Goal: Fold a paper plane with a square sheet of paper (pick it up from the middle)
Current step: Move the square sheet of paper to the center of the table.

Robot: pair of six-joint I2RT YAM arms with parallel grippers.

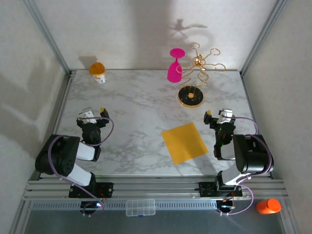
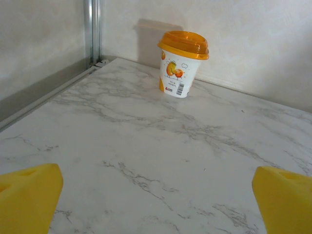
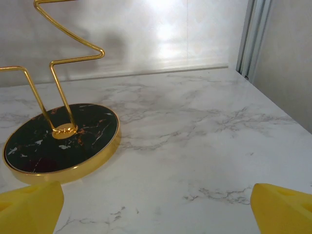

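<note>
- Gold rack stands toward the back of the table, R of centre. A pink goblet is on its L side; touching or just beside it, can't tell.
- Sheet of paper lies flat on the near side of the rack, apart from its black base, corners turned askew. No crease seen, so no plane yet; job not begun, imo.
- R gripper sits nearer than the rack and to its R, just beside the sheet's R corner, not touching. Fingers are spread as wide as they go, nothing btw them. In its wrist view the yellow pads sit at both lower corners w/ bare marble between and the rack's base ahead-left.
- L gripper is well off to the L of the rack, far from the sheet. It is also spread wide and empty.
- Cup stands far L of the rack at the back edge, prob. parked out of the way.
- Sheet prob. laid on open marble in front of the rack so the arms can reach it w/o bumping the wire.
- Spread fingers look ready to pinch.
- Paper is thin and flat w/ no edge to get under. A mid-sheet pickup prob. means pressing the pads down and closing so it buckles up.
- Risk: it slides on the smooth marble or crumples.
</note>
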